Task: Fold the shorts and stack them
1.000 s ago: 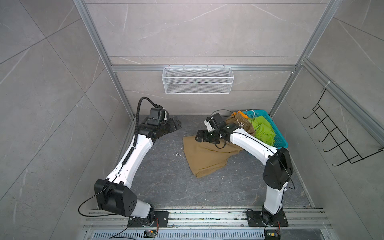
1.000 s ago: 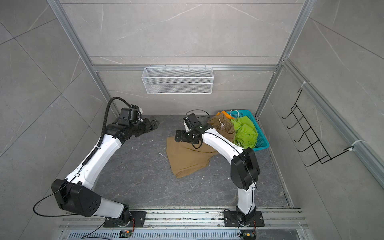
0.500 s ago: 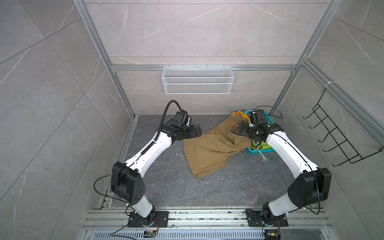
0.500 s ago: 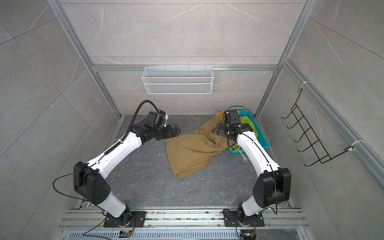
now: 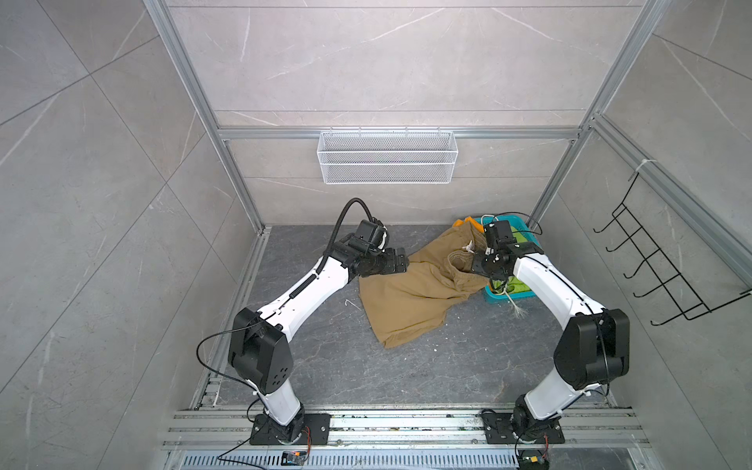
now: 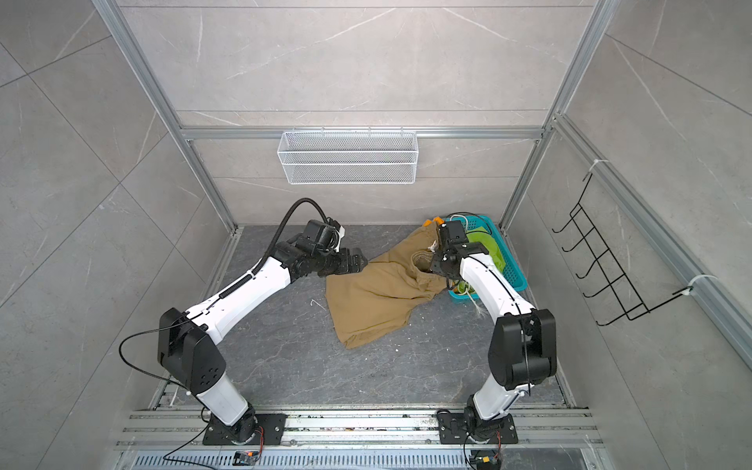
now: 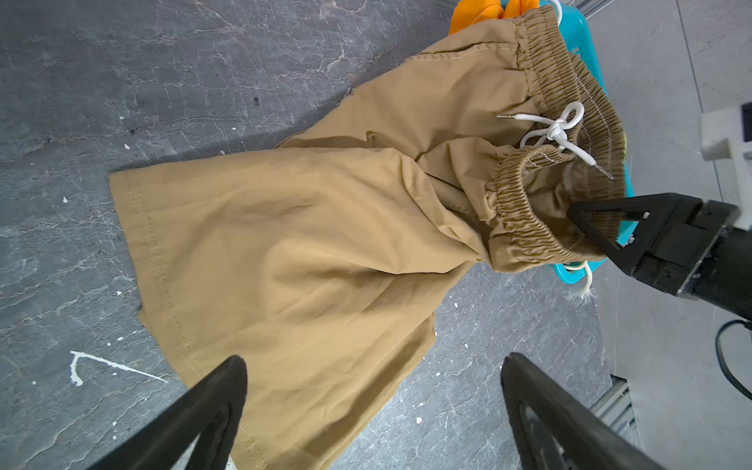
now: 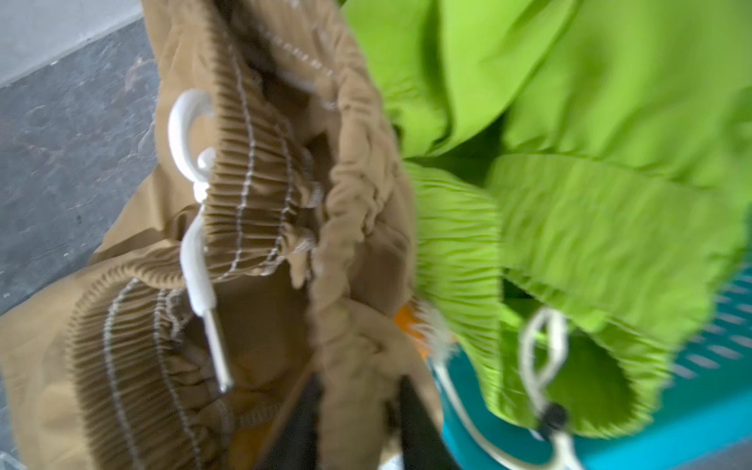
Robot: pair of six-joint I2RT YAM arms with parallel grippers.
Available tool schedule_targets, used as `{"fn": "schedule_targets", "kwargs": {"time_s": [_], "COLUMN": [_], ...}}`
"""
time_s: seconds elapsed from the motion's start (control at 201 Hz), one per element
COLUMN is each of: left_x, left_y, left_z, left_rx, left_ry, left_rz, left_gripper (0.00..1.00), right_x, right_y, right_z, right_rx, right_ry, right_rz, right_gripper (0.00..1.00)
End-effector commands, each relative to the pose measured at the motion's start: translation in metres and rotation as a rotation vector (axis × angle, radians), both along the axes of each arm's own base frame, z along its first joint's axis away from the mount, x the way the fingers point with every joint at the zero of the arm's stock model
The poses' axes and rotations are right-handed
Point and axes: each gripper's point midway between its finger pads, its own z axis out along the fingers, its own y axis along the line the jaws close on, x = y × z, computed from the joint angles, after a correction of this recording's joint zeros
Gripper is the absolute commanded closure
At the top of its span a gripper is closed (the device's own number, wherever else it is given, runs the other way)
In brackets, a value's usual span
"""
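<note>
The khaki shorts (image 5: 407,297) (image 6: 374,293) (image 7: 325,244) lie spread on the dark floor, with their gathered waistband (image 8: 244,203) draped over the teal basket's near corner. My right gripper (image 5: 478,266) (image 6: 433,266) (image 8: 358,390) is shut on a fold of that waistband. My left gripper (image 5: 401,262) (image 6: 360,262) (image 7: 374,378) hangs open over the khaki shorts' far left edge, holding nothing. The lime green shorts (image 6: 484,248) (image 8: 590,203) fill the basket. A bit of the orange shorts (image 5: 460,222) (image 7: 476,12) shows at its back corner.
The teal basket (image 5: 508,299) (image 6: 512,268) sits in the back right corner by the frame post. A frayed white cord (image 5: 517,309) hangs out over its front. A white wire basket (image 5: 386,162) hangs on the back wall, a black hook rack (image 5: 651,264) on the right wall.
My right gripper went from the shorts' left part over to the basket side and shut on the waistband. My left arm swung right to the shorts' left edge, still open.
</note>
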Motion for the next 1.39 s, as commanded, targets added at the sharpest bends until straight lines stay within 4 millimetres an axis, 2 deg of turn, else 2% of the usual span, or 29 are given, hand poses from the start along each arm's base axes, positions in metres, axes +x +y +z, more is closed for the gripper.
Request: {"fn": "schedule_targets", "kwargs": {"time_s": [0.0,0.06,0.159,0.269,0.304,0.354,0.393,0.433,0.498,0.553,0.622,0.677,0.687,0.712,0.717,0.782,0.822,0.901,1.001,1.13,1.26,1.389], "left_x": [0.012,0.016,0.024,0.034,0.036,0.04,0.041,0.041,0.04,0.036,0.03,0.024,0.023,0.02,0.02,0.014,0.01,0.008,0.011,0.02,0.029,0.039], "left_y": [0.0,0.004,0.02,0.05,0.065,0.088,0.107,0.126,0.151,0.16,0.159,0.155,0.154,0.153,0.153,0.152,0.153,0.153,0.147,0.132,0.121,0.116], "left_z": [0.026,0.036,0.045,0.054,0.059,0.069,0.074,0.076,0.074,0.069,0.062,0.055,0.053,0.048,0.046,0.031,0.021,0.007,-0.003,-0.015,-0.035,-0.048], "left_rx": [0.013,-0.002,-0.041,-0.038,-0.04,-0.058,-0.082,-0.108,-0.122,-0.12,-0.12,-0.134,-0.137,-0.143,-0.143,-0.139,-0.132,-0.123,-0.128,-0.12,-0.142,-0.142], "left_ry": [-0.082,-0.098,-0.096,-0.111,-0.119,-0.134,-0.138,-0.138,-0.141,-0.129,-0.101,-0.07,-0.064,-0.046,-0.042,-0.003,0.017,0.044,0.068,0.097,0.161,0.17], "left_rz": [-0.018,-0.01,0.027,0.092,0.123,0.179,0.226,0.276,0.342,0.363,0.349,0.333,0.33,0.326,0.325,0.321,0.323,0.325,0.312,0.278,0.271,0.276], "left_gripper": [0.0,0.0,0.0,0.0,0.0,0.0,0.0,0.0,0.0,0.0,0.0,0.0,0.0,0.0,0.0,0.0,0.0,0.0,0.0,0.0,0.0,0.0], "right_x": [0.015,0.019,0.026,0.027,0.025,0.021,0.018,0.016,0.014,0.013,0.01,0.007,0.006,0.004,0.004,0.001,-0.001,-0.006,-0.013,-0.023,-0.029,-0.018], "right_y": [0.03,0.044,0.084,0.148,0.173,0.201,0.224,0.244,0.266,0.276,0.278,0.279,0.279,0.278,0.278,0.268,0.258,0.239,0.213,0.188,0.19,0.189], "right_z": [0.024,0.039,0.068,0.105,0.118,0.125,0.124,0.114,0.082,0.051,0.018,0.009,0.008,0.009,0.011,0.02,0.028,0.044,0.049,0.025,-0.004,-0.034], "right_rx": [0.125,0.135,0.132,0.143,0.151,0.155,0.161,0.167,0.157,0.137,0.097,0.086,0.085,0.084,0.085,0.07,0.053,0.039,0.03,0.031,0.049,0.064], "right_ry": [-0.086,-0.113,-0.157,-0.213,-0.237,-0.25,-0.251,-0.232,-0.155,-0.079,0.013,0.044,0.046,0.044,0.038,0.005,-0.016,-0.04,-0.05,0.002,0.059,0.114], "right_rz": [0.033,0.058,0.136,0.258,0.308,0.36,0.402,0.438,0.475,0.495,0.511,0.532,0.539,0.548,0.55,0.542,0.532,0.514,0.482,0.442,0.443,0.418], "right_gripper": [0.91,1.0,1.0,1.0,1.0,1.0,1.0,1.0,1.0,0.97,0.81,0.66,0.6,0.51,0.47,0.27,0.18,0.08,0.0,0.0,0.01,0.0]}}
